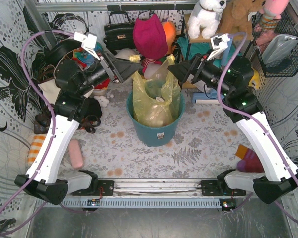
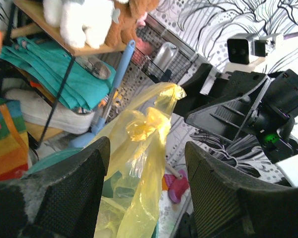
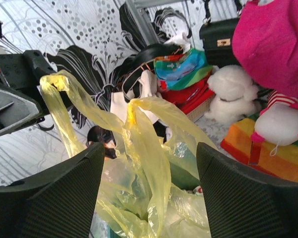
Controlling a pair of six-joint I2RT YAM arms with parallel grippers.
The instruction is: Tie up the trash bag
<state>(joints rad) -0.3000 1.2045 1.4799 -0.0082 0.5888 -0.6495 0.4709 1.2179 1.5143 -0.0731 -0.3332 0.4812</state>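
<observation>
The trash bag [image 1: 154, 99] is thin yellow plastic and sits in a round teal bin [image 1: 154, 131] mid-table, with two loose flaps standing up. My left gripper [image 1: 125, 73] hovers at the bag's upper left and my right gripper [image 1: 175, 72] at its upper right, facing each other. In the left wrist view the left gripper [image 2: 146, 168] is open, and a flap of the trash bag [image 2: 144, 129] rises freely between its fingers. The right gripper [image 3: 148, 168] is open too, with the trash bag [image 3: 149, 148] and its flaps loose in the gap. Neither clamps the plastic.
A big magenta plush [image 1: 150, 37], a black handbag [image 1: 118, 32] and a white plush [image 1: 207, 15] crowd the back behind the bin. A pink roll [image 1: 75, 152] lies front left, a red and orange toy [image 1: 248, 161] front right. A wire basket [image 1: 280, 44] hangs on the right wall.
</observation>
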